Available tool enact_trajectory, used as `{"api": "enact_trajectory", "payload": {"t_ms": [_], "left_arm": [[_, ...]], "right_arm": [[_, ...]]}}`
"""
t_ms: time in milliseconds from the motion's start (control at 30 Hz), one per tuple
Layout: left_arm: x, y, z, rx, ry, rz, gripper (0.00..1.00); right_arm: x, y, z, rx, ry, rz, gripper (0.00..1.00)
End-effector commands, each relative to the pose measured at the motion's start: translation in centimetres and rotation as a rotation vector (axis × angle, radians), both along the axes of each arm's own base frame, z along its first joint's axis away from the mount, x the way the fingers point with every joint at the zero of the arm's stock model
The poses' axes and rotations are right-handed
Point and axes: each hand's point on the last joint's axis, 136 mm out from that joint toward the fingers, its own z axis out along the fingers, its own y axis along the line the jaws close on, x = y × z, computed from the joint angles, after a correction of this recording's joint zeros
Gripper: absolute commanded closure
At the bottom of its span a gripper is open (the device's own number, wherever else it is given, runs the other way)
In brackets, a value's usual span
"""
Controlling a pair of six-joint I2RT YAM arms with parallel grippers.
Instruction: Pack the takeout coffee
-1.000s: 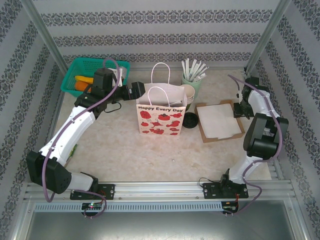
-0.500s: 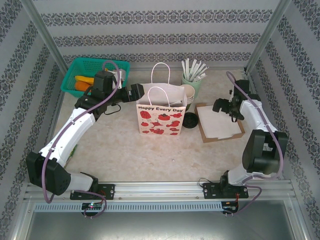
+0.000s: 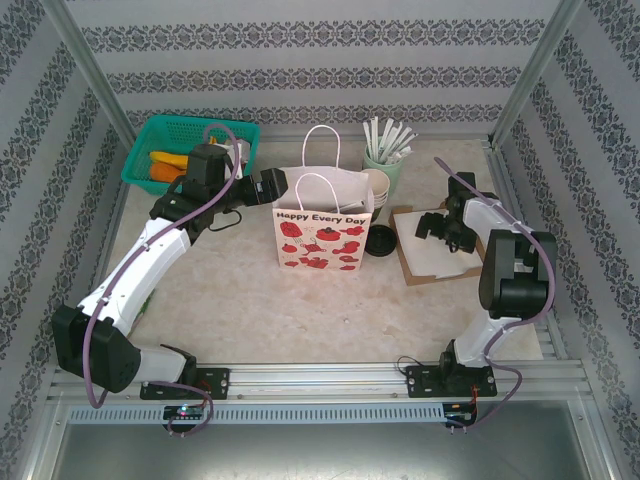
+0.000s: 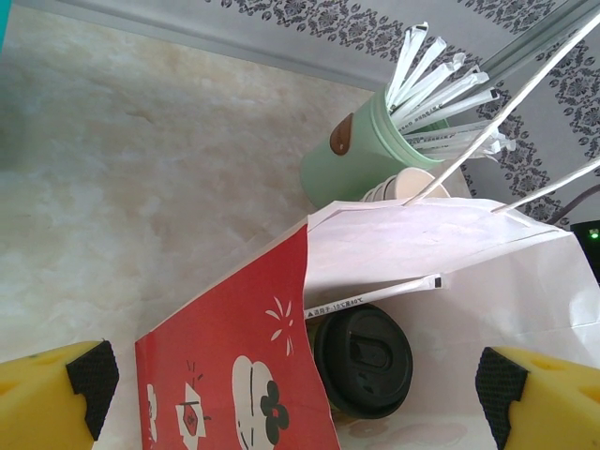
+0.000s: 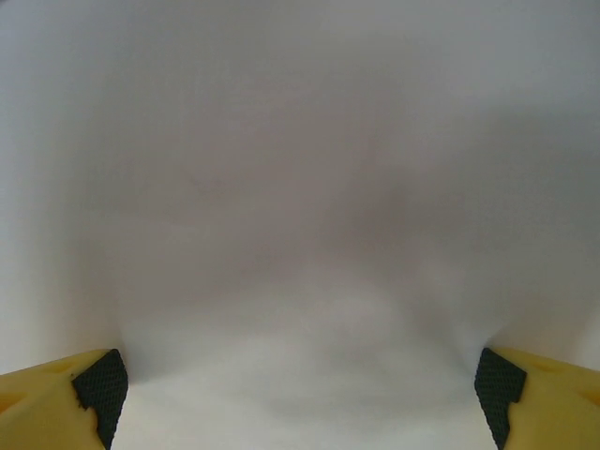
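Observation:
The takeout coffee shows its round black lid down inside the white paper bag, past the bag's red side panel. A wrapped white stick lies across the bag above the lid. My left gripper is at the bag's back left corner, open, its fingertips wide apart with nothing held; the left gripper looks into the bag's mouth. My right gripper hovers open just above the white napkins. The right gripper is very close to that blurred white surface.
A round black thing sits on the table by the bag's right side. Behind it stand cream cups and a pale green holder of white sticks. The napkins rest on a brown tray. A green basket is back left.
The right arm swung in from the table's right edge to the left, and its gripper now hangs over the napkins. The left arm and the bag have barely moved.

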Motion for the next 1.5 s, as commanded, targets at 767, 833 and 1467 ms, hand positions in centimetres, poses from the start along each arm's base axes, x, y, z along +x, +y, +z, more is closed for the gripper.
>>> {"api": "enact_trajectory", "payload": {"t_ms": [767,833,1467], "left_arm": [[0.1,-0.1,1.5,-0.022,-0.042,0.002,0.0],[0.2,-0.1,1.4,-0.023,-0.039,0.0,0.0],[-0.3,0.1,2.6,-0.013,-0.099,-0.009,0.0]], "right_arm": [[-0.5,-0.3,2.6,-0.066,-0.07,0.03,0.73],[-0.5,-0.3,3.0,-0.073,-0.08,0.033,0.73],[0.3,0.6,9.2,-0.08,-0.386,0.117,1.0]]}}
